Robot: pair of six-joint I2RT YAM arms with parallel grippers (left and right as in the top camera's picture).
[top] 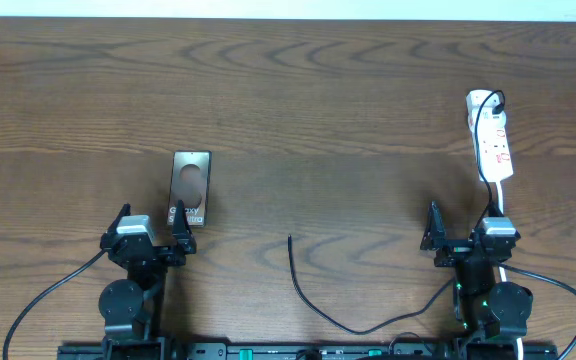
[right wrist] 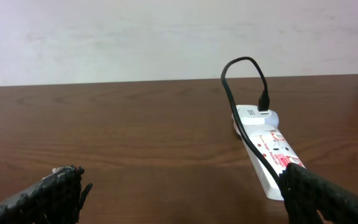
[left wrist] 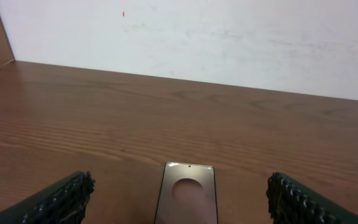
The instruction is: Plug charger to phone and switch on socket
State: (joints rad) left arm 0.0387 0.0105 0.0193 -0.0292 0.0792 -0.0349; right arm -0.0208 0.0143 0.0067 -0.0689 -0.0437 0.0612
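Phone on the table, left, just ahead of the left end effector; socket far right; charger plugged into its far end, tip lying between them

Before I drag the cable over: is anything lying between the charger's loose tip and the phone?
Nothing visible. Only bare table lies between the charger tip and the phone to its left. The left gripper, jaws open, sits at the phone's near end, not across that stretch.
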